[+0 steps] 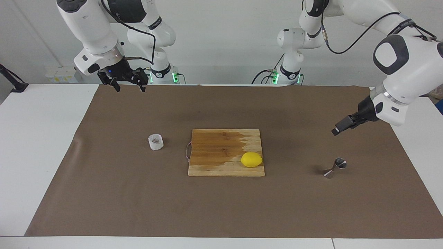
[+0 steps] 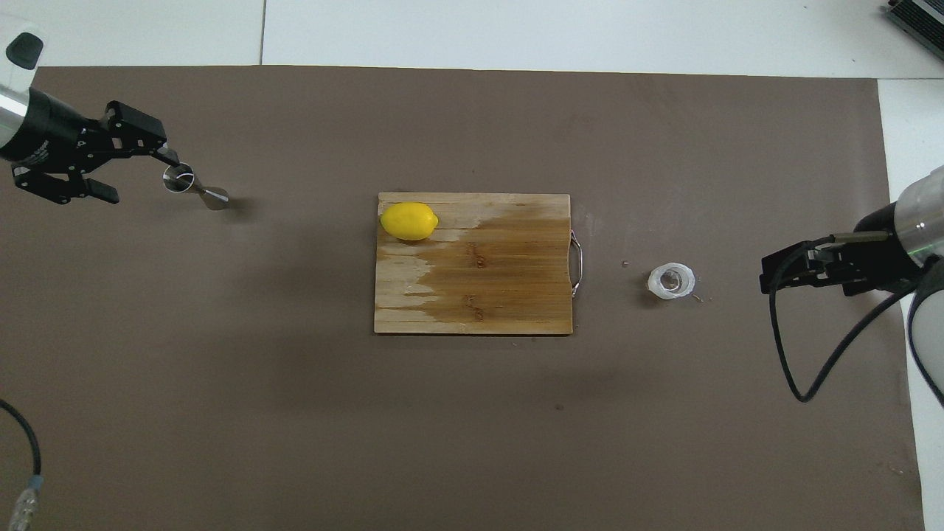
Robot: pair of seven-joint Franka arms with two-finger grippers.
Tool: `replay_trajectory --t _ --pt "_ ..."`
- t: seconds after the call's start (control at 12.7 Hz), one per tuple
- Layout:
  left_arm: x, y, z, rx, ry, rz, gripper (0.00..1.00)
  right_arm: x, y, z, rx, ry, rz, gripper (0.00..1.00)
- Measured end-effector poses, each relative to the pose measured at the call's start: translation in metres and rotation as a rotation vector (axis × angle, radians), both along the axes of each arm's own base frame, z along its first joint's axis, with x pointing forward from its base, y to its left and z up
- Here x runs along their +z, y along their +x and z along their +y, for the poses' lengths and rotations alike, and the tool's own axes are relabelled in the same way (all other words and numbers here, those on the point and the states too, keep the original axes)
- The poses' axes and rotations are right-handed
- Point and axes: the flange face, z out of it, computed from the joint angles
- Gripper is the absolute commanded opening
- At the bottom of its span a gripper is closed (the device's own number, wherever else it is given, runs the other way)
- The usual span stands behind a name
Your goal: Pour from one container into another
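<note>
Clear cup [image 1: 155, 141]: short, frosted cylinder, upright, centre-left of the facing view.
Steel jigger [image 1: 335, 168]: shiny hourglass, lower right of that view.
Left gripper [image 2: 136, 173]: wide, empty, beside jigger.
Right gripper [image 1: 128, 84]: wide, empty, waiting, upper left of the facing view.

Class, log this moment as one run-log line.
left pincer: open, above steel hourglass jigger | right pincer: open, waiting | frosted clear cup: untouched
</note>
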Motion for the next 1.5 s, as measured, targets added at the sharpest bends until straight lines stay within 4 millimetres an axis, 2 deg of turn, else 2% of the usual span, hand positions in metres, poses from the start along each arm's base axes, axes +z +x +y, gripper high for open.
replay_trajectory --t 0.32,0.55,0.87,1.18,1.5 --pt "-0.045 0.052 0.035 0.238 -0.08 0.043 1.0 0.0 0.0 0.0 0.0 0.0 0.0 1.0" --pt "-0.079 0.07 0.063 0.331 -0.094 0.081 1.0 0.0 0.0 0.0 0.0 0.0 0.0 1.0" --pt "-0.113 0.079 0.088 0.447 -0.117 0.123 1.0 0.0 0.0 0.0 0.0 0.0 0.0 1.0" --pt "-0.127 0.083 0.107 0.611 -0.206 0.134 1.0 0.0 0.0 0.0 0.0 0.0 0.0 1.0" --pt "-0.155 0.071 0.128 0.798 -0.272 0.248 1.0 0.0 0.0 0.0 0.0 0.0 0.0 1.0"
